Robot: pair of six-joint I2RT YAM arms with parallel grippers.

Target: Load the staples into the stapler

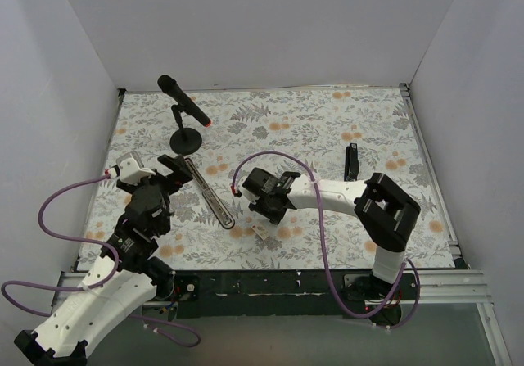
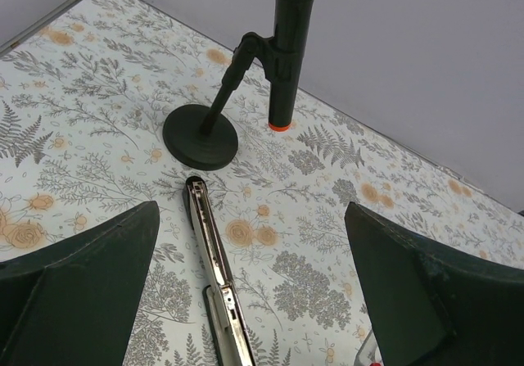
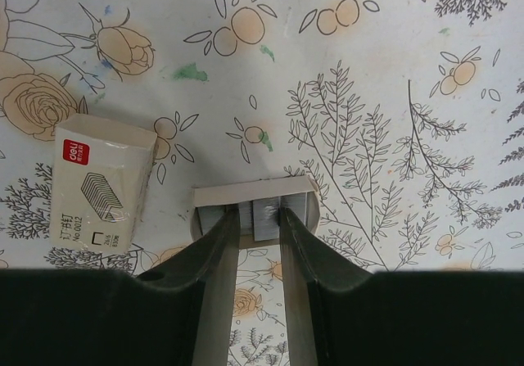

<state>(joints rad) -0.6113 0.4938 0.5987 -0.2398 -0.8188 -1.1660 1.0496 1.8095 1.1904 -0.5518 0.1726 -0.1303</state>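
- Floral tablecloth (image 1: 327,128) underfoot, plain white walls (image 1: 270,22) all round, and both arms are in over the cloth.
- Down at 6 o'clock from the cloth's centre, the right gripper (image 3: 258,216) is nose-down in the open box tray (image 3: 254,191), its fingers drawn in narrow either side of a staple block (image 3: 268,210). It isn't pinched on it yet.
- At 7 to 8 o'clock from that tray lies the printed box sleeve (image 3: 102,187), flat and just apart from it.
- Over at 9 o'clock from centre, the stapler (image 1: 209,192) lies flat with its silver rail showing. I can't pick out its black top arm.
- Left gripper (image 2: 251,214) hangs above the rail's far end with fingers spread wide, gripping nothing.
- Handling call: that block is featherweight, stiff along its length and brittle. Glued staples should snap apart if squeezed crookedly or bent. My read is to hold it by the long flat sides, mid-length and level.
- The stapler looks rigid, heavier and slick. I'd pin it by the base so it can't skate.
- Head count: one stapler, one tray, one sleeve. At least two grey staple pieces sit in the tray, and more I can't tell.
- Also one microphone (image 1: 182,104) on its stand at 10 o'clock, and one unidentified black oblong piece (image 1: 351,161) at 3 o'clock.
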